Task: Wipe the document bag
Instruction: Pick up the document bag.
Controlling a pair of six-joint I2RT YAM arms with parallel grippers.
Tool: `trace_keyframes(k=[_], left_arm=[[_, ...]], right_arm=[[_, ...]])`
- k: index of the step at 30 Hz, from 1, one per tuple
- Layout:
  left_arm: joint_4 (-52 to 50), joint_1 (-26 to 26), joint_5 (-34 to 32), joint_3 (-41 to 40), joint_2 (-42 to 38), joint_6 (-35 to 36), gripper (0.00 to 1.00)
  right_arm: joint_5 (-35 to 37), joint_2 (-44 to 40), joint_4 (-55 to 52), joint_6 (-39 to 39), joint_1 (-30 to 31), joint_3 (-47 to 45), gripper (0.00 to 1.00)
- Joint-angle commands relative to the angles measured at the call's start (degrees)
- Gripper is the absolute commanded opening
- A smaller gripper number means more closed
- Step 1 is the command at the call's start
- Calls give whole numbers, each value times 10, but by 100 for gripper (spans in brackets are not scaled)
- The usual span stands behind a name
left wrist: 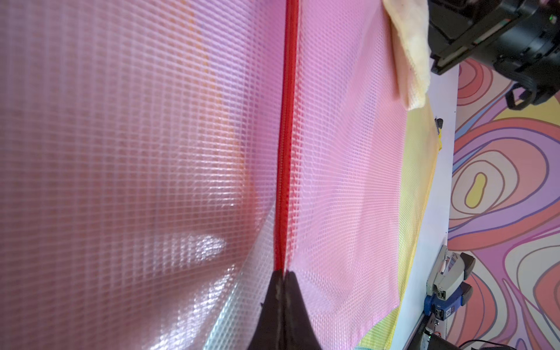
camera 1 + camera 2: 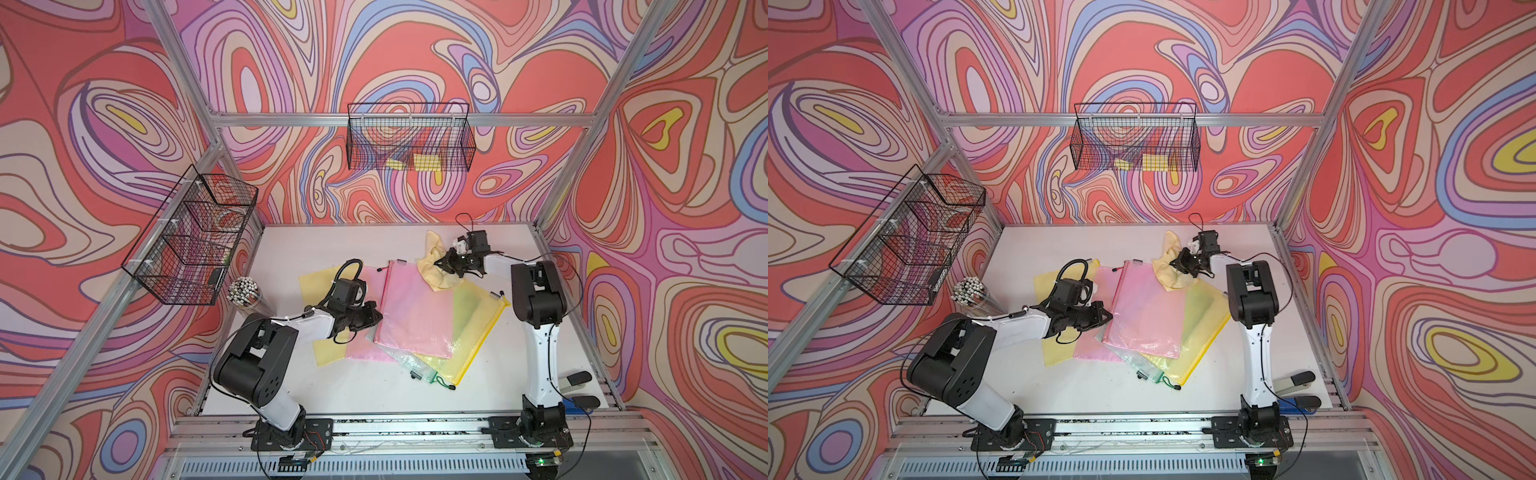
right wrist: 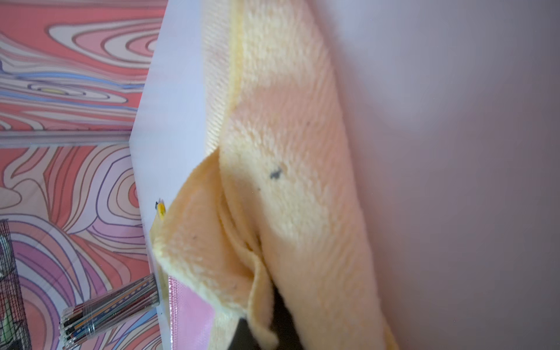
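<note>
A pink mesh document bag (image 2: 415, 311) (image 2: 1146, 316) with a red zip edge (image 1: 285, 151) lies on top of a fanned pile of bags mid-table. My left gripper (image 2: 380, 318) (image 2: 1111, 316) (image 1: 283, 274) is at its left edge, shut on the red zip edge, with its dark fingertips pressed together. My right gripper (image 2: 436, 262) (image 2: 1172, 262) (image 3: 272, 318) hangs over the bag's far right corner, shut on a fluffy pale-yellow cloth (image 2: 442, 282) (image 3: 288, 151). The cloth drapes onto that corner and the table behind it, and it hides most of the right fingers.
Under the pink bag lie a yellow bag (image 2: 473, 332), a clear-green one and another pink one, plus a yellow sheet (image 2: 316, 282) at left. A cup of pens (image 2: 245, 293) stands at the table's left edge. Staplers (image 2: 577, 380) sit front right. Wire baskets (image 2: 195, 237) (image 2: 409, 137) hang on the walls.
</note>
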Motion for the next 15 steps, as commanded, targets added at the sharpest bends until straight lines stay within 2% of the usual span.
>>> trace_keyframes(k=[1, 5, 9, 11, 15], left_arm=[[-12, 1, -1, 3, -1, 3, 0], [-22, 0, 0, 11, 2, 6, 0], [-90, -2, -23, 52, -28, 39, 0], [-162, -4, -49, 107, -35, 71, 0], [-244, -10, -38, 231, -5, 107, 0]], right_arm=[[31, -36, -33, -40, -13, -38, 0], [23, -88, -25, -41, -13, -69, 0], [36, -188, -29, -38, -17, -108, 0], [62, -252, -57, -53, -18, -119, 0], [126, -370, -125, -82, -24, -138, 0]])
